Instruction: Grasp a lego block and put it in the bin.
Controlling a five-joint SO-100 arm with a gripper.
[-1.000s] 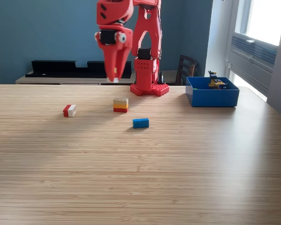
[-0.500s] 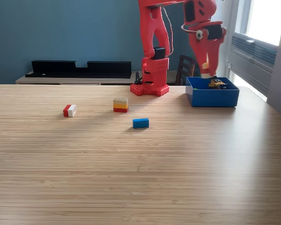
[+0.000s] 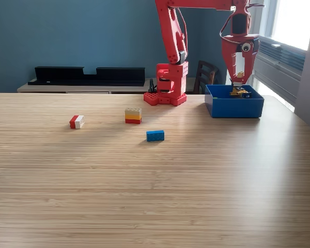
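My red gripper points straight down just above the blue bin at the exterior view's right. It looks shut on a small yellow lego block at its tips. Yellow and dark pieces lie inside the bin. Three lego blocks rest on the wooden table: a red and white one to the left, a yellow-over-red stack in the middle, and a blue one nearer the camera.
The arm's red base stands at the table's far edge, left of the bin. Behind the table are a dark chair and a low sideboard with black trays. A window fills the right wall.
The arm has swung from above the table's middle to the exterior view's right and now hangs over the bin, lower than half a second ago. The three blocks on the table have not moved.
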